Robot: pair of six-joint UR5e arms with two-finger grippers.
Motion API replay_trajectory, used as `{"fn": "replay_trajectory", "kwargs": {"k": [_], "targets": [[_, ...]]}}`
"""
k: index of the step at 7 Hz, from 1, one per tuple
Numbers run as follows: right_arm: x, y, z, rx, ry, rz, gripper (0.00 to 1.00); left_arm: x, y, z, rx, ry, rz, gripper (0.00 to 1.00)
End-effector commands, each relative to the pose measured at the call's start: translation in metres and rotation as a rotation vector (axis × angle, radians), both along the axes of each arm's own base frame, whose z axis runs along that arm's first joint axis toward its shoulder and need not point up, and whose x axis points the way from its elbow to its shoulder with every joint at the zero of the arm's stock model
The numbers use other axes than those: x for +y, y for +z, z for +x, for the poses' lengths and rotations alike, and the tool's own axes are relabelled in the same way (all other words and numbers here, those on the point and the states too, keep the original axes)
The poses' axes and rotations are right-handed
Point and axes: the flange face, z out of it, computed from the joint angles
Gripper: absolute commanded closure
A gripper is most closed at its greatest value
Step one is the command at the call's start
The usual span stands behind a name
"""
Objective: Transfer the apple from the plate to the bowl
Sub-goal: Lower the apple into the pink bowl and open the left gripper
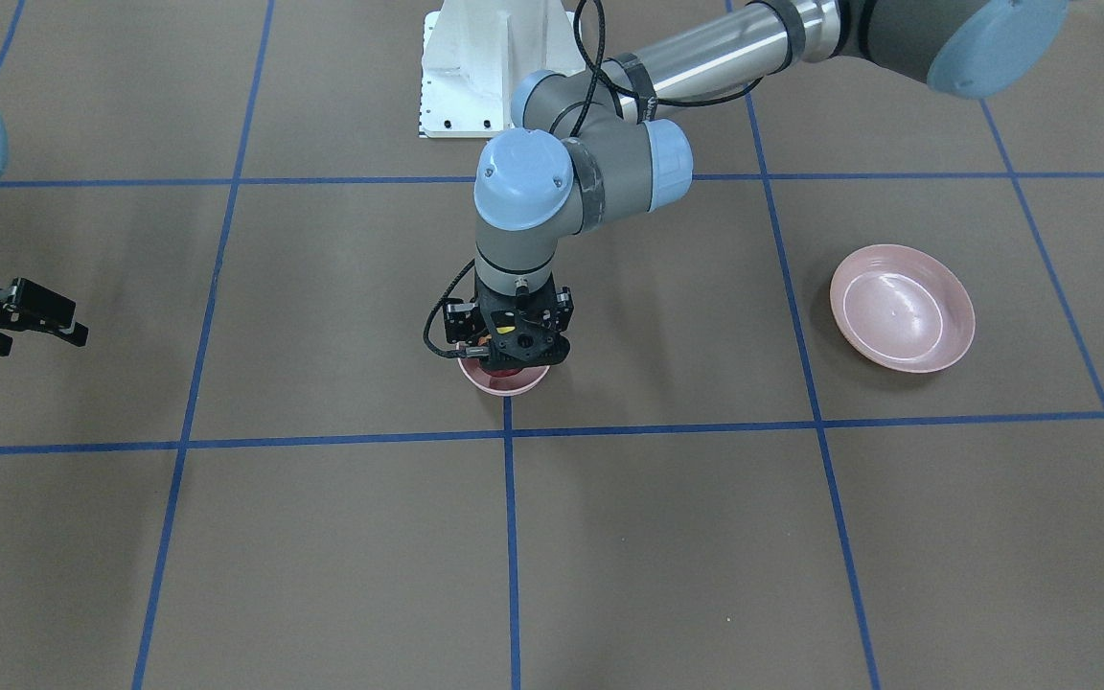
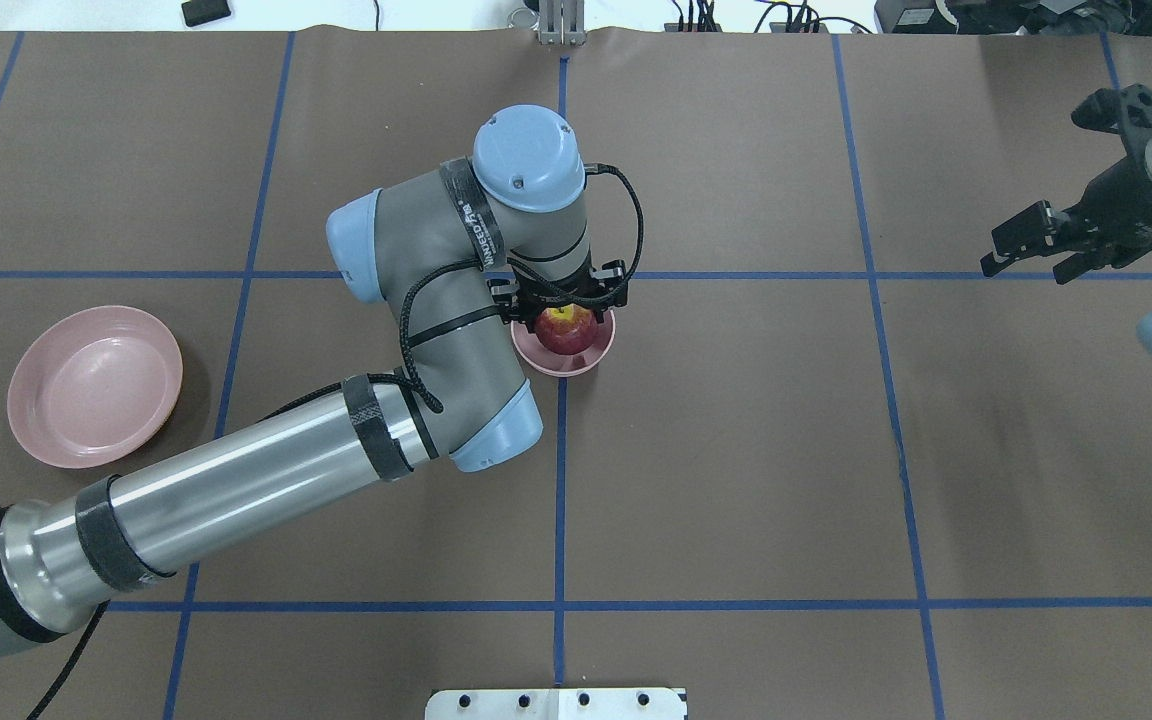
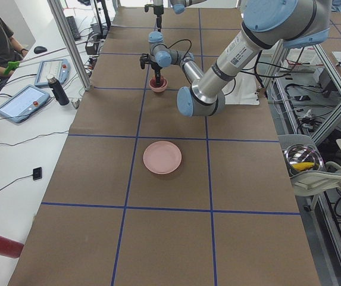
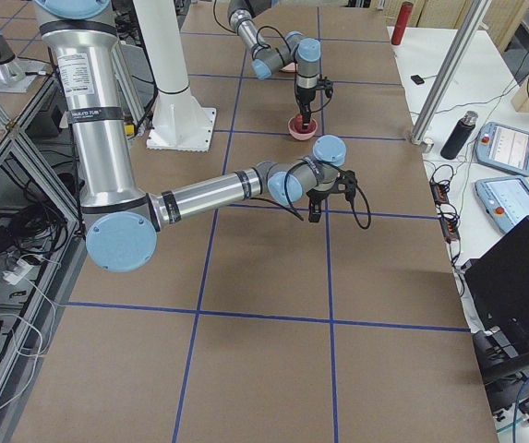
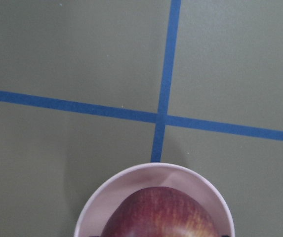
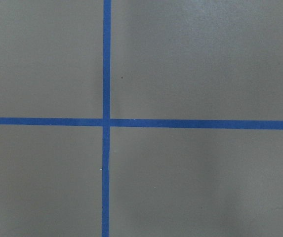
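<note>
The dark-red apple [image 2: 566, 328] sits low inside the small pink bowl [image 2: 561, 362] at a crossing of blue tape lines near the table's middle. My left gripper [image 2: 564, 300] points straight down over the bowl, its jaws at the apple's sides, shut on it. In the left wrist view the apple [image 5: 161, 212] fills the bowl [image 5: 156, 173] at the bottom edge. The wide pink plate [image 2: 94, 385] lies empty far to the left. My right gripper [image 2: 1026, 248] is open and empty, hovering at the far right.
Blue tape lines [image 2: 560, 480] divide the brown table into squares. The left arm's silver forearm [image 2: 226, 500] stretches over the table between plate and bowl. A white mounting base [image 2: 556, 703] is at the near edge.
</note>
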Motion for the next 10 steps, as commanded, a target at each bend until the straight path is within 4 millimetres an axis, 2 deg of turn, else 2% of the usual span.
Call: {"fn": "replay_trajectory", "kwargs": {"k": [1, 3, 5, 6, 7, 8, 9, 10], "targets": [[0.0, -0.001, -0.001, -0.001, -0.001, 0.002, 0.0, 0.001, 0.002, 0.003, 0.007, 0.005, 0.012, 0.34], [0.0, 0.0, -0.001, 0.001, -0.001, 0.001, 0.0, 0.001, 0.002, 0.003, 0.005, 0.007, 0.015, 0.03], [0.0, 0.0, -0.001, 0.001, -0.001, 0.001, 0.0, 0.0, -0.001, 0.0, 0.009, 0.004, 0.018, 0.03], [0.0, 0.0, -0.001, 0.001, -0.001, 0.001, 0.0, 0.001, -0.01, -0.008, 0.025, -0.001, 0.027, 0.03], [-0.001, -0.001, 0.0, 0.002, 0.002, 0.003, 0.0, -0.004, -0.015, -0.035, 0.046, -0.02, 0.035, 0.03], [-0.004, 0.0, 0.013, 0.003, 0.019, 0.008, 0.0, 0.016, 0.016, -0.091, 0.062, -0.022, 0.028, 0.03], [-0.008, 0.008, 0.04, 0.01, 0.015, 0.061, 0.0, 0.042, 0.053, -0.167, 0.073, 0.006, 0.059, 0.03], [-0.009, 0.026, 0.065, 0.028, 0.004, 0.105, 0.0, 0.051, 0.089, -0.233, 0.017, 0.063, 0.142, 0.03]]}}
